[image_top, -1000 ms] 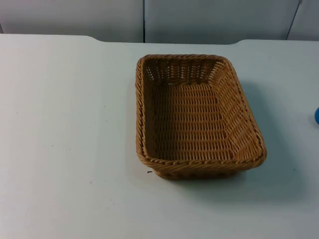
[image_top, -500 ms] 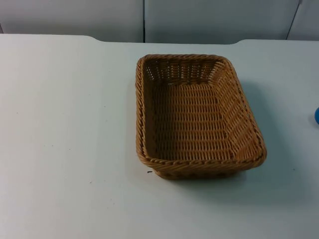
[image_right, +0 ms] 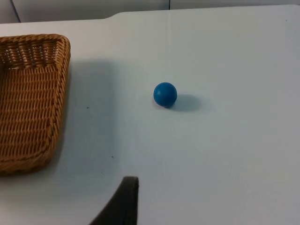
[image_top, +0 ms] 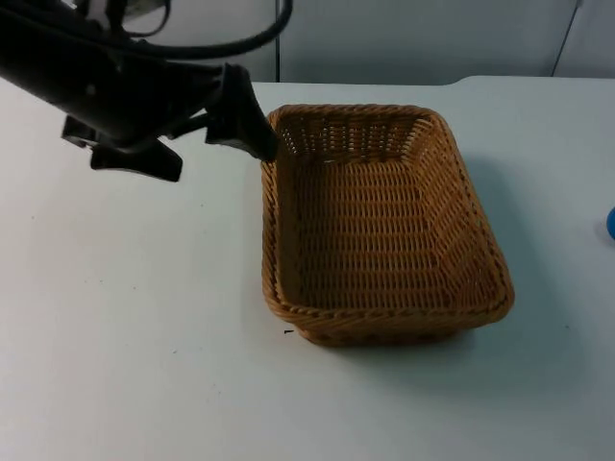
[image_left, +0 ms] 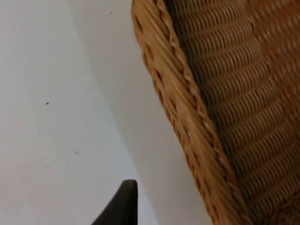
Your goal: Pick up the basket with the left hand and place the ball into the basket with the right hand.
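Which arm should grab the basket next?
Left. The left gripper is already at the basket rim's far left corner; the basket rests on the table, and the ball lies to its right.

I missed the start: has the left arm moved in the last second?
Yes. The left gripper has come in from the upper left, reaching the basket's far left corner.

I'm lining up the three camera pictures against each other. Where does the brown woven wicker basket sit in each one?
Top view: the brown woven wicker basket stands mid-table, the left gripper at its far left corner.
Left wrist view: its braided rim runs beside bare white table.
Right wrist view: one end, apart from the small blue ball.
Shared landmark: the braided rim.
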`<state>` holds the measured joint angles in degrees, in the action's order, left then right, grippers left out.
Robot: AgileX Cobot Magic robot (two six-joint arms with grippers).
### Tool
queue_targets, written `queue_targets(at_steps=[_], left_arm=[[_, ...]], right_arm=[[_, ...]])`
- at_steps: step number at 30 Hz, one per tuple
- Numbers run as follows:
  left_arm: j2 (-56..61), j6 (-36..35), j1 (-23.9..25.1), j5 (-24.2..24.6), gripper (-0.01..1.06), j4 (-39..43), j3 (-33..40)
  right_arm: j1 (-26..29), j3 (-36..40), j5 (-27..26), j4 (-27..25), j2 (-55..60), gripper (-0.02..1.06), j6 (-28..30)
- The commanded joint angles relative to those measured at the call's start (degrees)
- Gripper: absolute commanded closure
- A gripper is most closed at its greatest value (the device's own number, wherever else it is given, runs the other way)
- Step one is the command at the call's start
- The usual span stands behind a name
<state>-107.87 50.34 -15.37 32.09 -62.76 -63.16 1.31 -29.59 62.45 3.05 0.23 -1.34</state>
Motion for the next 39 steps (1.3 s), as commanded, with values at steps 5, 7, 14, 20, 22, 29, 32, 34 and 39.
queue_targets(at_steps=[5, 7, 14, 20, 22, 29, 32, 34, 39], left_arm=[[-5.22, -1.72, -2.47, 1.35, 0.25, -0.93, -6.32], [-5.56, -1.72, -2.47, 1.76, 0.30, -1.04, -6.81], [-7.69, -0.85, -2.47, 0.79, 0.33, -1.33, -9.64], [-11.71, -0.97, -3.33, 1.16, 0.33, -1.10, -12.96], [-13.87, -1.44, -3.56, 0.92, 0.33, -1.10, -14.05], [-18.10, -5.55, -3.67, 0.94, 0.33, -0.92, -16.18], [-19.49, -5.95, -3.67, 0.65, 0.33, -1.14, -16.29], [-20.54, -5.95, -3.67, 0.65, 0.33, -1.36, -16.43], [-22.83, -9.21, -3.75, 2.25, 0.33, -1.37, -18.23]], right_arm=[[0.41, 0.45, -0.64, -0.09, -0.23, 0.00, -0.15], [0.41, 0.45, -0.64, -0.09, -0.23, 0.00, -0.15], [0.41, 0.45, -0.64, -0.09, -0.23, 0.00, -0.15], [0.41, 0.45, -0.64, -0.09, -0.23, 0.00, -0.15], [0.41, 0.45, -0.64, -0.09, -0.23, 0.00, -0.15], [0.41, 0.45, -0.64, -0.09, -0.23, 0.00, -0.15], [0.41, 0.45, -0.64, -0.09, -0.23, 0.00, -0.15], [0.41, 0.45, -0.64, -0.09, -0.23, 0.00, -0.15], [0.41, 0.45, -0.64, -0.09, -0.23, 0.00, -0.15]])
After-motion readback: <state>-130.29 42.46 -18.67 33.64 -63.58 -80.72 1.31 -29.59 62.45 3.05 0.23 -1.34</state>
